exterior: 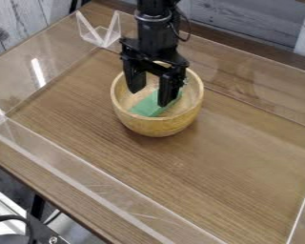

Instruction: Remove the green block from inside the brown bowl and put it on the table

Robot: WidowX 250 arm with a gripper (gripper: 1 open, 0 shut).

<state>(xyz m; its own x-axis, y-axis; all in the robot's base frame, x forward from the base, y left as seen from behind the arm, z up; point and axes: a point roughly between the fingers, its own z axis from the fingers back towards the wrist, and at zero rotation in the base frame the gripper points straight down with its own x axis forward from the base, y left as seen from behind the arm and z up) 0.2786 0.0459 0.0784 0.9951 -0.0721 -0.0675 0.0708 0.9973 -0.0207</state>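
1. A missed grasp is judged possible: the green block (148, 108) lies flat and low in the brown bowl (156, 112), beneath and between the fingers of the tool (152, 94), so it could slip out when the fingers close.
2. The bowl could be dragged or tipped across the tabletop (181, 176) if a finger catches the thick wall beside it.
3. The tool is seen spread wide, pointed down into the bowl; nothing is held. Contact with the block cannot be told.
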